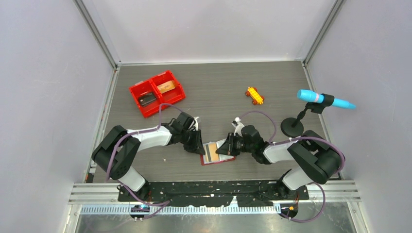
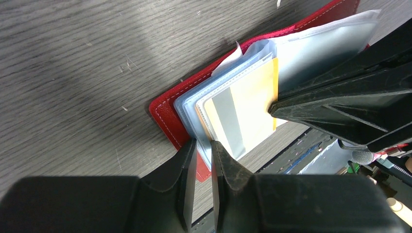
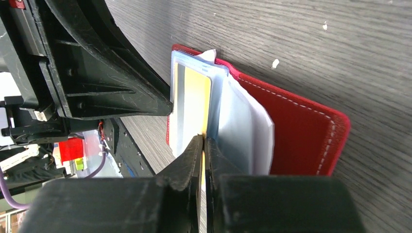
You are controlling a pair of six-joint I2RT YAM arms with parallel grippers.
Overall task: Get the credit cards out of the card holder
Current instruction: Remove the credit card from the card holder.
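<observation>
The holder (image 1: pixel 217 156) lies open on the bench (image 1: pixel 218 92) between both arms. The left hand (image 2: pixel 200 144) clamps its sleeve edge; the right hand (image 3: pixel 203 141) pinches the yellow card (image 3: pixel 197 99), still almost wholly in its sleeve. No card looks fully removed; extraction is just underway.

My top cam sits high behind both arm bases, looking down over the whole counter (image 1: pixel 218 87). L wrist cam looks along its pincer (image 2: pixel 203 145), very close to the card holder (image 2: pixel 167 114). R wrist cam faces it from the opposite side, equally close. All 3 share that holder.
</observation>
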